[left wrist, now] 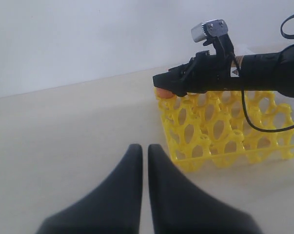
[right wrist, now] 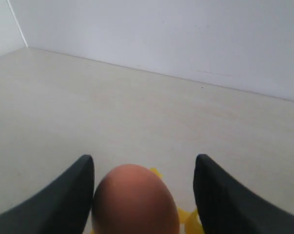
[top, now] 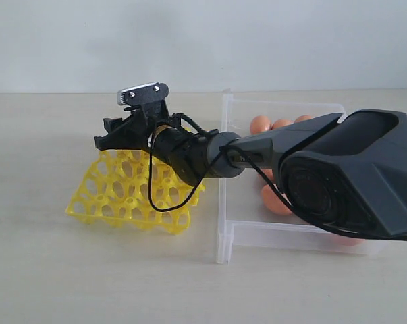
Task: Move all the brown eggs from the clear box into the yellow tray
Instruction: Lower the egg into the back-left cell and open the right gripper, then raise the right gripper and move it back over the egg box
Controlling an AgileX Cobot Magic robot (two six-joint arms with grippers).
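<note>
Pale tabletop, plain white wall behind. Far left, the left gripper [left wrist: 144,147], pinched almost closed on nothing. Next, the yellow tray [top: 122,202], holding just one brown egg [right wrist: 135,200] in its far left corner cup; shows every other visible cup bare. Over that egg, the right gripper [right wrist: 144,161], jaws spread wide, one finger brushing the shell, the other clear: looks ungripped. Rightward, the clear box [top: 284,235], with at least four more eggs [top: 260,124] inside. Seems barely begun.
</note>
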